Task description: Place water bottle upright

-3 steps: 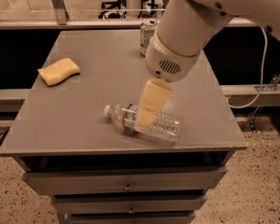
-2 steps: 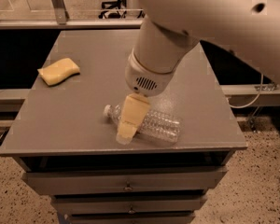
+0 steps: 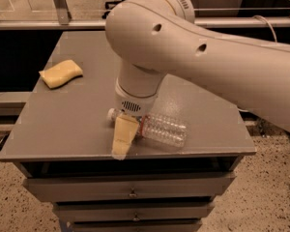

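Note:
The water bottle [image 3: 163, 129] is clear, ribbed plastic with a red-edged label band. It lies on its side near the front edge of the grey table top [image 3: 72, 120]. Its white cap [image 3: 111, 114] points left. My gripper [image 3: 123, 137] hangs from the big white arm [image 3: 183, 47]. It comes down over the bottle's neck end, just right of the cap, and reaches the table's front edge. The arm hides the bottle's neck and whatever the gripper touches there.
A yellow sponge [image 3: 61, 73] lies at the left of the table top. Drawers [image 3: 130, 191] run below the front edge. A metal rail [image 3: 63, 23] and glass stand behind the table. The arm hides the back right of the table.
My arm has swung left and closer to the camera. The gripper has moved from over the bottle's middle to its cap end. The bottle has stayed lying where it was.

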Available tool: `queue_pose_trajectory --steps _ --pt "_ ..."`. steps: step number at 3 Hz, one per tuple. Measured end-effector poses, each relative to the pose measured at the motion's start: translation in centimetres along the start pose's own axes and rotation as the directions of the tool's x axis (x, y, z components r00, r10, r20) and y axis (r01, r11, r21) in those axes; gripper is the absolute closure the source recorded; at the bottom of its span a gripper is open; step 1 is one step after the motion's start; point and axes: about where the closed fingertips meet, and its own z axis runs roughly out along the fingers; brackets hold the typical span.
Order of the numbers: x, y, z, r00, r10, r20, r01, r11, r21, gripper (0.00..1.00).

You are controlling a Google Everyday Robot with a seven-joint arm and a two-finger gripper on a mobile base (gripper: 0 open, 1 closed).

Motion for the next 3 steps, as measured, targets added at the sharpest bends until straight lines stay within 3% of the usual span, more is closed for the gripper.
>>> queue_pose_trajectory --steps 1,2,3 --pt "0.1 -1.2 0.9 0.998 0.029 -0.050 -0.028 0.9992 0.027 0.16" --pt "-0.5 -2.9 0.5 0.997 0.051 -0.061 -0.047 0.9970 0.062 0.47" --pt "-1.3 -4.3 -0.6 0.998 0.048 -0.044 -0.044 0.9953 0.087 0.70"
